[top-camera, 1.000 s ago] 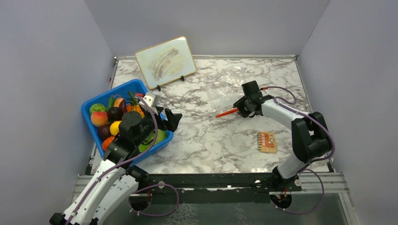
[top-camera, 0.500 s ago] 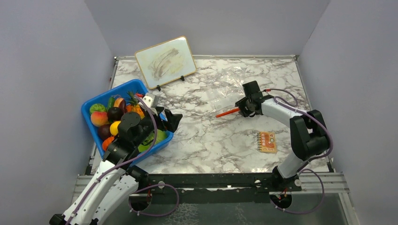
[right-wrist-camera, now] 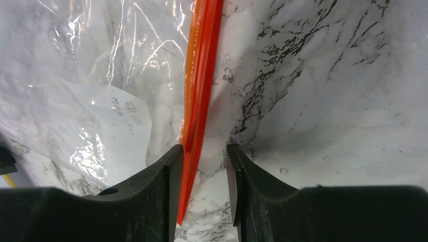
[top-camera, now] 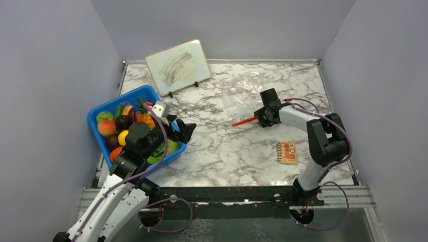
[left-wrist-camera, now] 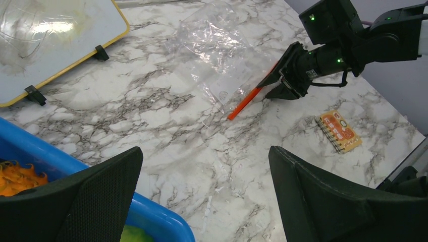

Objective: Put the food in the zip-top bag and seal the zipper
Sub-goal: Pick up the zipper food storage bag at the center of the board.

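Right gripper point(top-camera: 259, 118) straddles the orange zipper point(top-camera: 244, 121), centre-right.
Its jaws stand part-open, strip against one finger; left gripper point(top-camera: 180, 126) gapes wide over blue tub point(top-camera: 119, 100), left.

The left arm point(top-camera: 108, 201) and the right arm point(top-camera: 298, 117) share one build: white, rounded link shells joined by chunky black cylindrical joints. A thin lilac cable point(top-camera: 303, 100) runs along each, looping loose near the base. The right wrist carries a boxy black housing point(left-wrist-camera: 330, 20) dotted with small green lights. The left fingers point(left-wrist-camera: 96, 196) are broad black blades with a fine mesh-like texture. The right fingers point(right-wrist-camera: 146, 201) are black too, smooth and matt, one with a small round recess.
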`<state>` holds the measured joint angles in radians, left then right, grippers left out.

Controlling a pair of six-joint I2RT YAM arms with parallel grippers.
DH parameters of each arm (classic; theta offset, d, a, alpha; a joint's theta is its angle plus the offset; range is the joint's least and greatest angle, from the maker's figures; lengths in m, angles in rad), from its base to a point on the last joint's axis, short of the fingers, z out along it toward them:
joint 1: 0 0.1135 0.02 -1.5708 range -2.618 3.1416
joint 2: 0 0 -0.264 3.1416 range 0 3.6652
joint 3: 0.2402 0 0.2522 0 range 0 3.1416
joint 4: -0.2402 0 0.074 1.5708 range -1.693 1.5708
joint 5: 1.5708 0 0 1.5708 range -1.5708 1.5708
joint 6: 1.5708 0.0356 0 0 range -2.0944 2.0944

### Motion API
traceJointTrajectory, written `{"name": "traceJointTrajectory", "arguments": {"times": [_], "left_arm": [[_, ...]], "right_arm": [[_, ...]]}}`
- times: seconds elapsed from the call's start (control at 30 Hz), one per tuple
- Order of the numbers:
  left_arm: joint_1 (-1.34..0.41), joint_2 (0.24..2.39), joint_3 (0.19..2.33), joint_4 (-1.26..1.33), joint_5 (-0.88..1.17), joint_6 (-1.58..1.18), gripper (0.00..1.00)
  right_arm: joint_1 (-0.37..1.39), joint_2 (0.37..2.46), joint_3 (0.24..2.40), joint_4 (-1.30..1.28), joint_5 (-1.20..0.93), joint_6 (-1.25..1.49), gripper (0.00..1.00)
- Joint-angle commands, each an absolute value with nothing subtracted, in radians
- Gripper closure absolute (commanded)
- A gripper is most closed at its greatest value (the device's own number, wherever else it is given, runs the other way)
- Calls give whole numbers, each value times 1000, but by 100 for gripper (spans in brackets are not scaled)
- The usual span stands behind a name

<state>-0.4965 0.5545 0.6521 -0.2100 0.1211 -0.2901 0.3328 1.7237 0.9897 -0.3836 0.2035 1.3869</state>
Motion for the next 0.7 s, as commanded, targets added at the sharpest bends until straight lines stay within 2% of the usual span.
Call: {"name": "traceJointTrajectory", "arguments": {"times": [0.0,0.5,0.57,0.63,0.67], "left_arm": [[-491,545,638,-179,147,-275,0],[-491,549,634,-174,150,-268,0],[-492,549,634,-174,151,-268,0],[-491,548,634,-174,152,-267,0],[-491,549,634,-175,152,-266,0]], "right_arm": [[320,1766,1007,-351,264,1401,63],[310,1759,945,-227,270,1315,80],[310,1749,939,-209,274,1295,86],[310,1732,929,-181,276,1267,97],[309,1723,922,-168,276,1257,99]]}}
